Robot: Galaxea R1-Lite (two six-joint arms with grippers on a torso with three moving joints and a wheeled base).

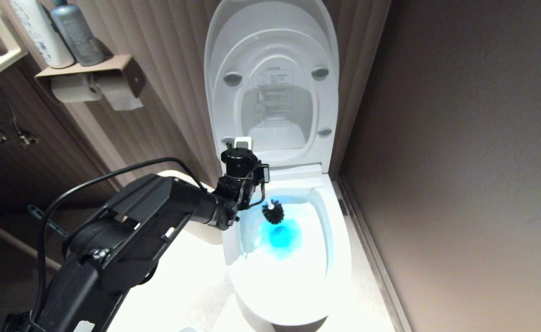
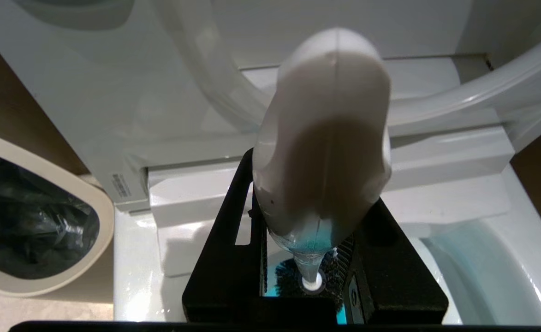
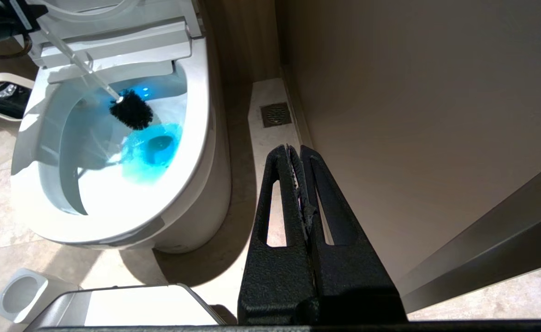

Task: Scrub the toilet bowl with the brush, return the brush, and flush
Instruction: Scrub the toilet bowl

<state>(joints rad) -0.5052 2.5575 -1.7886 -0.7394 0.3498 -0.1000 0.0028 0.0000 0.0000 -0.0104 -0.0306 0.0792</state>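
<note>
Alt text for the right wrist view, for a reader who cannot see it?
A white-handled brush with black bristles reaches into the glossy white toilet bowl above blue water. The black right gripper, shut and empty, hangs beside it over beige floor tiles.

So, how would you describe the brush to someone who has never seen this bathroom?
Find the open toilet bowl with blue water. The brush hangs inside it near the back, above the water, held by the left hand. Its round black bristle head is the only dark thing in the bowl.
</note>
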